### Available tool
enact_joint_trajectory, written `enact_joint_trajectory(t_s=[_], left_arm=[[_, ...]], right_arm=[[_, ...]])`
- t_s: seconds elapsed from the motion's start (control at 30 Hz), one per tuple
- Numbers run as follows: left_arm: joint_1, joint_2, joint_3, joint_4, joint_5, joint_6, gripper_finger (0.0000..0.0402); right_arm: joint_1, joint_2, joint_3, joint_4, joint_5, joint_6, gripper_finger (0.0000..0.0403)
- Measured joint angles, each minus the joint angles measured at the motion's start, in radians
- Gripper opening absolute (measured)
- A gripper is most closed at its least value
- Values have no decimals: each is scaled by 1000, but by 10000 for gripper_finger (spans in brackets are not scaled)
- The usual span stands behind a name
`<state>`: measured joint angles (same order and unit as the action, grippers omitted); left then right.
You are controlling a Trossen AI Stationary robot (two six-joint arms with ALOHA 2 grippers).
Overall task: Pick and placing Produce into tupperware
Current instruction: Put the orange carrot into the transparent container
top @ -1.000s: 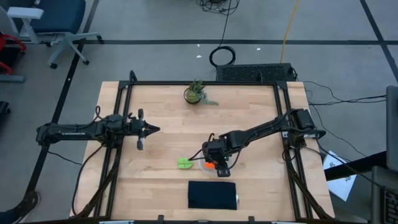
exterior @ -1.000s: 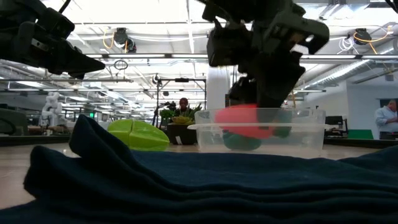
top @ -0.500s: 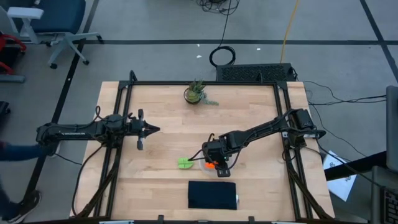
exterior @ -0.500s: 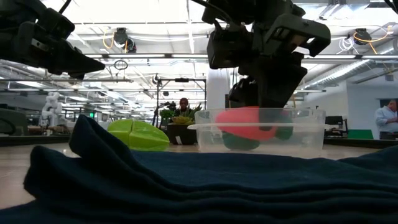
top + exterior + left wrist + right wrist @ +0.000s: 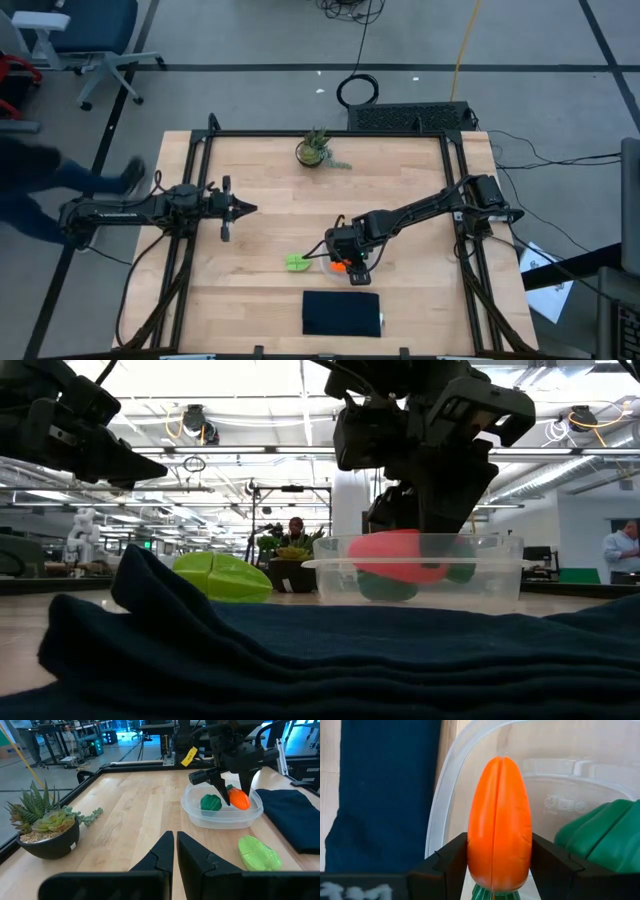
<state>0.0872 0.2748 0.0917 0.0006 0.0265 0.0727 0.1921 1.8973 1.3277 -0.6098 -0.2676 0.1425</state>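
1. The right hand (image 5: 346, 262) is over the tupperware (image 5: 223, 816), which sits near the middle of the table (image 5: 270, 200), a little toward the front edge. Its two fingers are closed against the flanks of the orange carrot (image 5: 499, 822), holding it firmly.
2. The carrot's long axis runs straight out from the hand, green tip back between the fingers and rounded end pointing away. It hangs within the container's outline, just beside the dark green lump (image 5: 210, 802) already lying inside. Whether the carrot touches the container floor cannot be told.
3. The relation that matters most: the carrot is directly above the open interior, not over the rim, so parting the fingers should drop it in beside the lump.
4. The lime-green leafy piece (image 5: 297, 262) lies on the bare table just beside the tupperware, on the side toward the left arm. The right hand is much nearer to it.
5. The left hand (image 5: 235, 208) waits near the left edge, well apart from everything, fingers almost together and holding nothing.
6. Moulded marks show on the container's floor, but none can be read.
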Motion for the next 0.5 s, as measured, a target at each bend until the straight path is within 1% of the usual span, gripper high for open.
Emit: enact_joint_trajectory(t_s=[0.5], left_arm=[[0,0,0,-6,0,-4,26]], right_arm=[[5,0,0,-46,3,21,185]])
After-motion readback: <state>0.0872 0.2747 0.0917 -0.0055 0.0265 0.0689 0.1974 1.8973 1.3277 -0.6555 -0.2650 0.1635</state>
